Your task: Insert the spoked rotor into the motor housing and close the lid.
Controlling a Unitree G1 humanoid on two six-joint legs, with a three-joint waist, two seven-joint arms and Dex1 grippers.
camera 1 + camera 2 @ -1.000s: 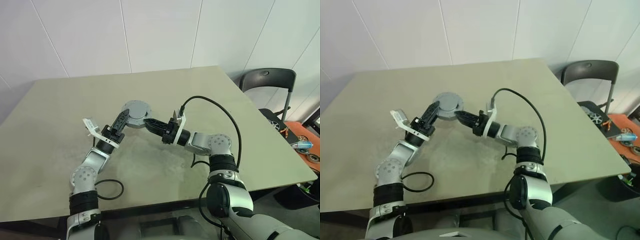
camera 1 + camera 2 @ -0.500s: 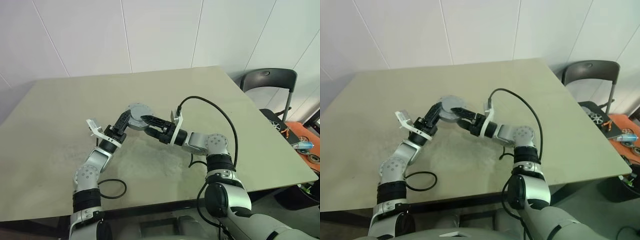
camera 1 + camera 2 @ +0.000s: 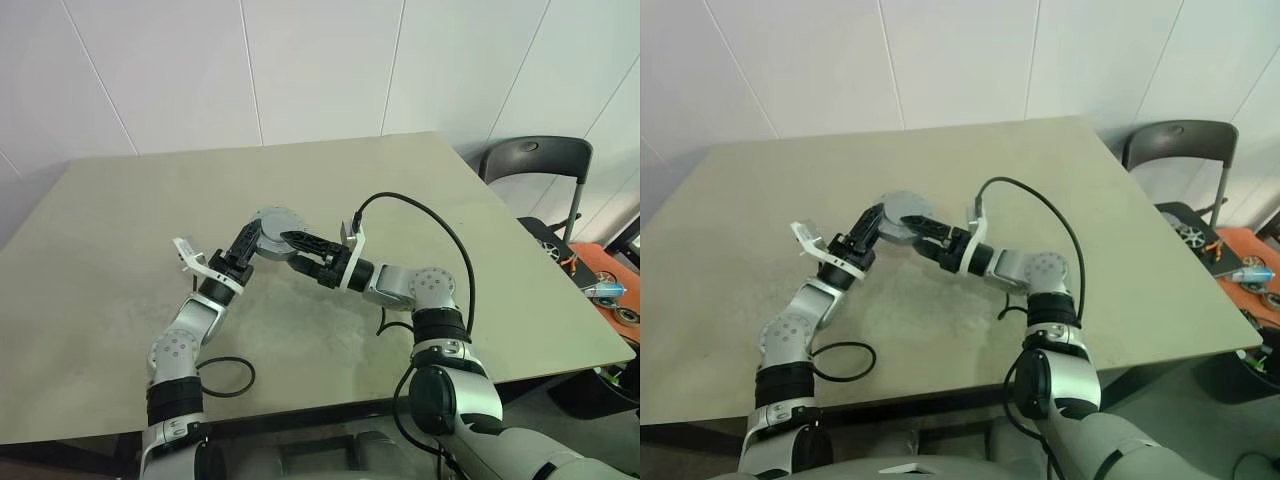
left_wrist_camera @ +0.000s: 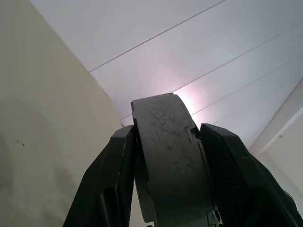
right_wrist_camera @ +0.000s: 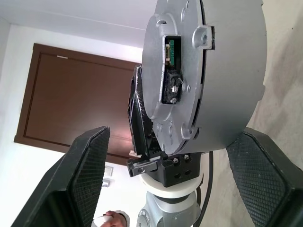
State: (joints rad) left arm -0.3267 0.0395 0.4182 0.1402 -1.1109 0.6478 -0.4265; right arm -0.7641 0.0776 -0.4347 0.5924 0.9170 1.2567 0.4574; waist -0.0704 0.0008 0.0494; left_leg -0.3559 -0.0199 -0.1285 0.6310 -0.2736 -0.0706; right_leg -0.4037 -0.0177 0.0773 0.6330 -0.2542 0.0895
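A matte, beige-grey worktop [image 3: 420, 190] with a faintly mottled surface carries the scene. Above its middle, the left hand [image 3: 246, 240] holds the motor housing [image 3: 277, 222], a shallow round light-grey metal casing. In the left wrist view its two black fingers [image 4: 111, 179] press on either side of the housing's scuffed, curved rim, so the hand is partly closed and clamped on it, lifting it off the worktop with its flat faces tilted, one mostly up and the other down.

The right hand [image 3: 293, 244] reaches in from the opposite side, just beside the housing. Its two black fingers, with a fine cross-hatched grip texture [image 5: 87, 172], stand wide apart on either side of the casing without touching it, and they hold nothing. From the right wrist view, the housing's flat circular face shows a raised disc with small screw bosses, a black rectangular recess at the centre and a small green mark [image 5: 169, 47] inside it.

A black cable [image 3: 440, 235] arches in a smooth loop over the right forearm. Beyond the worktop's far right corner, well away from both hands, stands a black folding chair [image 3: 535, 165] with a moulded plastic backrest. Behind the housing in the right wrist view is a dark brown panelled door [image 5: 71, 99] set in a white wall.
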